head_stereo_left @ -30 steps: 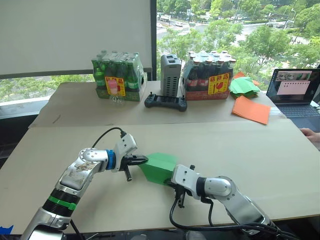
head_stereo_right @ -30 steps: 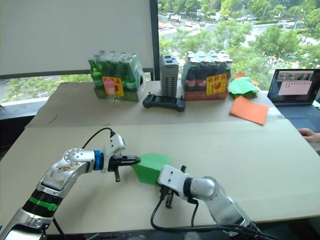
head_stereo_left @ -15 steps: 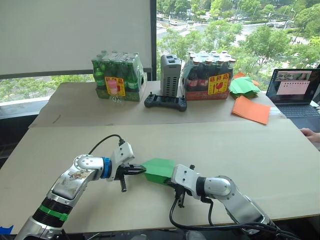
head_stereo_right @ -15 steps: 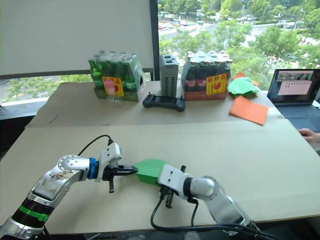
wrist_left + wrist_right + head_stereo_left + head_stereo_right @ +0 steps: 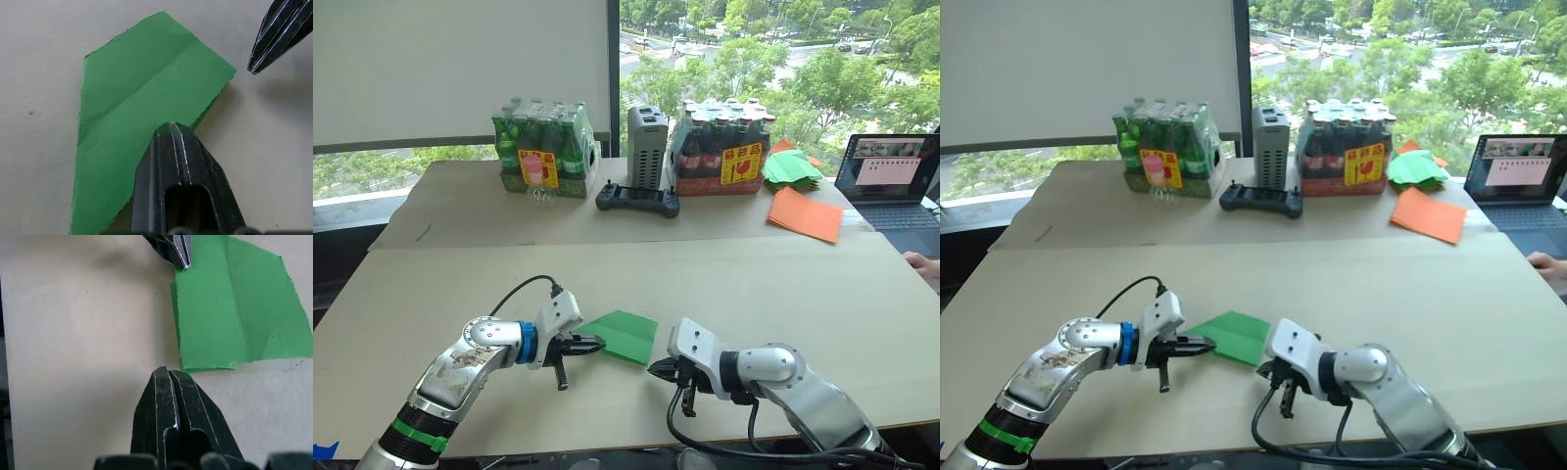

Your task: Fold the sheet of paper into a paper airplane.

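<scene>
Paper point(image 5: 625, 335) lies flat on our worktop point(image 5: 803, 284); both tools, left point(image 5: 595, 344) and right point(image 5: 655, 370), are closed, empty; nudging could undo our crease.

Both arms reach inward low over the table, the left gripper point(image 5: 597, 343) and right gripper point(image 5: 655, 370) each with fingers pressed together, tips pointing toward each other, near but apart.

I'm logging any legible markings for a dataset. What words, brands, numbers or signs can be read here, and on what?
None can be read.
Yellow label on the green bottle pack: red characters, too blurred.
Yellow label on the dark bottle pack: red characters, too blurred.
Laptop screen: text too small.
</scene>
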Controlling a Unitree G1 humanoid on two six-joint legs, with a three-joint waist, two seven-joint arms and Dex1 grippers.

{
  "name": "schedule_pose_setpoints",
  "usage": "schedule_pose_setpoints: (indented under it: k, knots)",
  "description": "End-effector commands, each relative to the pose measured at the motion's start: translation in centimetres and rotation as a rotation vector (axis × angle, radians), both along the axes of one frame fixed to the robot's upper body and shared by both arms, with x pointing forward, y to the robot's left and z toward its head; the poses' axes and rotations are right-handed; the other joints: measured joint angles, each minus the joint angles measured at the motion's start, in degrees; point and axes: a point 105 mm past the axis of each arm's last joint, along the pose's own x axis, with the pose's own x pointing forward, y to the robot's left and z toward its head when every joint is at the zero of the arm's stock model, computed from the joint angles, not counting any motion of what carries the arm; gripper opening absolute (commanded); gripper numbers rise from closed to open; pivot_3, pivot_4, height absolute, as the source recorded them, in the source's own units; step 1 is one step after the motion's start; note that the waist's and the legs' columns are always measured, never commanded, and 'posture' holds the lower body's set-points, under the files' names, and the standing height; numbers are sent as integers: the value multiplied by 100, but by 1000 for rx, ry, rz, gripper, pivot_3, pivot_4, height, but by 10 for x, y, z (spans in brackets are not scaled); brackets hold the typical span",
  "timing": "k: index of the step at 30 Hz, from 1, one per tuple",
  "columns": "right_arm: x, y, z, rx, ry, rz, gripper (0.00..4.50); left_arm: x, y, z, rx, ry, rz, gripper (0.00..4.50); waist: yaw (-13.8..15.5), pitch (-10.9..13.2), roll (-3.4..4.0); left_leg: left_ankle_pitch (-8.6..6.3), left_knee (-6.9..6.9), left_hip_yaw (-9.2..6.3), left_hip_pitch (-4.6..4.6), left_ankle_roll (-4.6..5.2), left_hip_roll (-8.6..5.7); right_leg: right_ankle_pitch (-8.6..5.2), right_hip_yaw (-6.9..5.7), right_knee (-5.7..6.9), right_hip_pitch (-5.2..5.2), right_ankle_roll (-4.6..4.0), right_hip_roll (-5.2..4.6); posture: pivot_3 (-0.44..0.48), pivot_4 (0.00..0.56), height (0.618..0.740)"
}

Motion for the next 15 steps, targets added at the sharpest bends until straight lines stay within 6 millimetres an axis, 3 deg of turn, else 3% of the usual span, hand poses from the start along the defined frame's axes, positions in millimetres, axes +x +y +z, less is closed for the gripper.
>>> schedule_pose_setpoints:
  k: [1,4,7,13,15]
  knots:
    - [13,-1,29,107,-21,-59,308,0,-7,11,-20,-37,-18,0,2,1,-1,0,0,0,0,0,0,0,0,0,0,0,0,0,150,696]
    - [38,-11,37,163,1,-209,1315,0,-8,12,-23,-40,-17,0,2,1,-1,0,0,0,0,-1,1,3,0,0,-1,-2,0,0,150,696]
    - [55,-23,33,193,63,-353,2268,0,-8,12,-22,-39,-15,0,35,1,-1,1,0,0,-1,-1,0,3,-2,0,-1,-3,0,0,150,696]
    - [57,-24,21,233,211,-437,4433,0,-9,12,-23,-39,-13,0,38,1,0,1,0,1,-6,-1,-2,3,0,-1,-8,-3,-2,0,150,696]
    - [56,-24,21,236,225,-439,4474,0,-9,12,-23,-39,-13,0,31,1,0,1,0,1,-6,-1,-1,3,0,-1,-8,-3,-2,0,150,696]
